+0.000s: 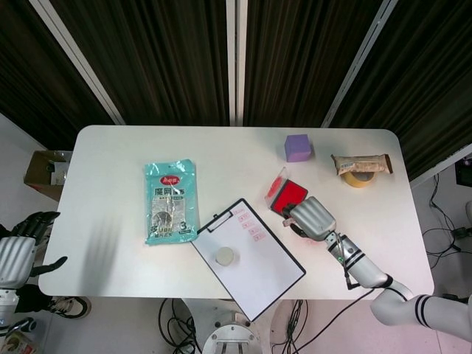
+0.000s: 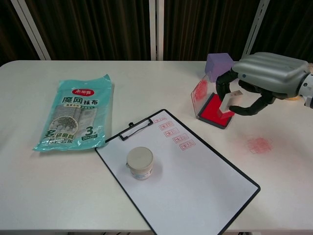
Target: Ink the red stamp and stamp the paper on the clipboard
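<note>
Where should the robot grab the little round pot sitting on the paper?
Probably around its round side, coming straight down from above. The pot stands upright on the clipboard, with open paper all around it and nothing leaning against it, so fingers could likely close on opposite sides just under its flat lid.

The table [image 2: 58, 196] is seen as smooth and matt, the paper [image 2: 190, 186] matt, the cloth pack [image 2: 76, 117] shiny plastic.
</note>
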`<state>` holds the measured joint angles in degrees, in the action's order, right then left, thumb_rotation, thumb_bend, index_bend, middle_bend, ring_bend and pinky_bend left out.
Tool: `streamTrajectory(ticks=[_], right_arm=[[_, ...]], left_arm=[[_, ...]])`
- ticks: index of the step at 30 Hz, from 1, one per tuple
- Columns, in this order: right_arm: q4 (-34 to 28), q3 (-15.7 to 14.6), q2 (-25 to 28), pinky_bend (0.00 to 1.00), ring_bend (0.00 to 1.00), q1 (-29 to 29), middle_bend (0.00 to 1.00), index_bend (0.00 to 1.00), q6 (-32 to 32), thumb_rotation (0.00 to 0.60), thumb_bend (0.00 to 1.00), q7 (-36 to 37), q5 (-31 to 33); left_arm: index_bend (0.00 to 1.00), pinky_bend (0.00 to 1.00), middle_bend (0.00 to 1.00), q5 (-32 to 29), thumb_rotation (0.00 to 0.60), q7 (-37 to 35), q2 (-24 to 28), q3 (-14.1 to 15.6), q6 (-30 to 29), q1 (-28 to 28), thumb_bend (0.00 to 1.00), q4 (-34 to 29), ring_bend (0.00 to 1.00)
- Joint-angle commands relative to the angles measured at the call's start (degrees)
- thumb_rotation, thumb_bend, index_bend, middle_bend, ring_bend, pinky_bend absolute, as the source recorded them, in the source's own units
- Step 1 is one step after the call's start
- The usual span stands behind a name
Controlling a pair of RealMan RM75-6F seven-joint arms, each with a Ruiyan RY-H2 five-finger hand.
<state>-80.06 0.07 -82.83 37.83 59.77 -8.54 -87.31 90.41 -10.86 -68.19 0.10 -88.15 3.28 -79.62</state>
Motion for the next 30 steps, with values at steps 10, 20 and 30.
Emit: streamTrajectory(ticks=[10, 20, 30], right_arm=[[9.94, -5.11, -0.55, 1.0, 0.87, -6.33, 0.91, 1.0, 1.07, 0.6, 0.46, 8.09, -0.46], [14.31, -5.02, -3.66, 1.0, 0.87, -7.5, 0.91, 1.0, 2.73, 0.6, 0.45, 9.97, -2.66], [15.96, -4.67, -5.61, 1.0, 0.87, -7.38, 0.91, 1.0, 2.13, 0.6, 0.44, 9.88, -3.65]], left_arm=[[0.17, 0.24, 0.16, 0.32, 0.6, 1.01, -0.2, 0.04, 0.68, 0.64, 0.0, -0.67, 0.13], [0.17, 0.24, 0.16, 0.18, 0.6, 1.38, -0.07, 0.12, 0.61, 0.57, 0.0, -1.01, 0.13], [0.17, 0.24, 0.16, 0.12, 0.6, 1.0, 0.0, -0.07, 0.52, 0.73, 0.0, -0.93, 0.13]])
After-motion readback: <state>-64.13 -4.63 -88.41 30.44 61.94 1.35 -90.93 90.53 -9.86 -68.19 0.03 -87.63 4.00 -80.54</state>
